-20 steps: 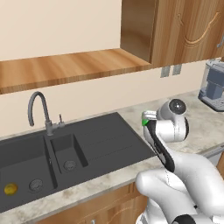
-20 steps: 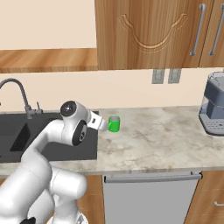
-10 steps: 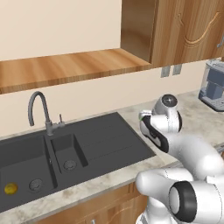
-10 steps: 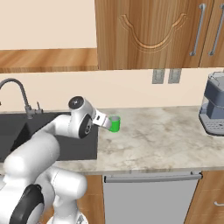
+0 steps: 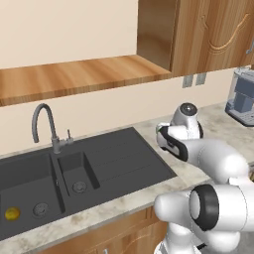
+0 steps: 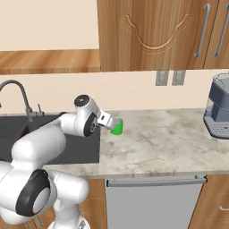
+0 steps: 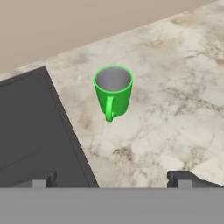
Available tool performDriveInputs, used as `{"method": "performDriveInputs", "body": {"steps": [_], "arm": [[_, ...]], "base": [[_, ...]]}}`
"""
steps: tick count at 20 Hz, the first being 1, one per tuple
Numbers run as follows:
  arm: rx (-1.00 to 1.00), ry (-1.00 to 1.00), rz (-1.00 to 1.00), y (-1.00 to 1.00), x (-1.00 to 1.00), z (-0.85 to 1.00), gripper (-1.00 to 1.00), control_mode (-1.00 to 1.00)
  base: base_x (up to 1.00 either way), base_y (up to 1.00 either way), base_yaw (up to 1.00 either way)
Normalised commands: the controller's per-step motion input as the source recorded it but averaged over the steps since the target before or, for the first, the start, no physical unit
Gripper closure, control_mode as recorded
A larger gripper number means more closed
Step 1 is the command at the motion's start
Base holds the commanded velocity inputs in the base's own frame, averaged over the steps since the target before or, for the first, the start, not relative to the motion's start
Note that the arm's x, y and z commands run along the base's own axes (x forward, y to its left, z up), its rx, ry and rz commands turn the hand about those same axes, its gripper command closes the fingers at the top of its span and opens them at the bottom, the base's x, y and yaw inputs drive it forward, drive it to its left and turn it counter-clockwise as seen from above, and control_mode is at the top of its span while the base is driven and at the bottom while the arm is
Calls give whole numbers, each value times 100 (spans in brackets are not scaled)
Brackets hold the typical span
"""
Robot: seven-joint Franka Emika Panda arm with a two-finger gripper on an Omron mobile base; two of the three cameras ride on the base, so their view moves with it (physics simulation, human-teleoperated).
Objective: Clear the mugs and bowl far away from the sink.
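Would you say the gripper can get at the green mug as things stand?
Probably yes: the gripper is open with the green mug upright just ahead on bare counter, and nothing stands between them.

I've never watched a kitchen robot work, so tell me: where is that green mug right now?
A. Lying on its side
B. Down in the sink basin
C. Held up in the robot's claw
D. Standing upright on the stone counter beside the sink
D: the green mug stands upright on the counter just beside the sink, with the open gripper short of it.

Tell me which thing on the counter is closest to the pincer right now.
The green mug, upright on the marble counter beside the sink. The coffee machine sits far off at the counter's other end.
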Motion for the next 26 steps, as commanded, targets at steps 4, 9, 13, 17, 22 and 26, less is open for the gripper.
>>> {"method": "performDriveInputs", "body": {"steps": [4, 9, 13, 17, 22, 26], "arm": [[0, 0, 0, -7, 23, -14, -100, -100], [0, 3, 0, -9, 19, -18, -100, -100], [0, 10, 0, -8, 16, -28, -100, -100], [0, 2, 0, -1, 34, -26, -100, -100], [0, 0, 0, -2, 37, -16, -100, -100], [0, 0, 0, -10, 33, -28, -100, -100]], "base": [[0, 0, 0], [0, 0, 0], [0, 0, 0], [0, 0, 0], [0, 0, 0], [0, 0, 0]]}}
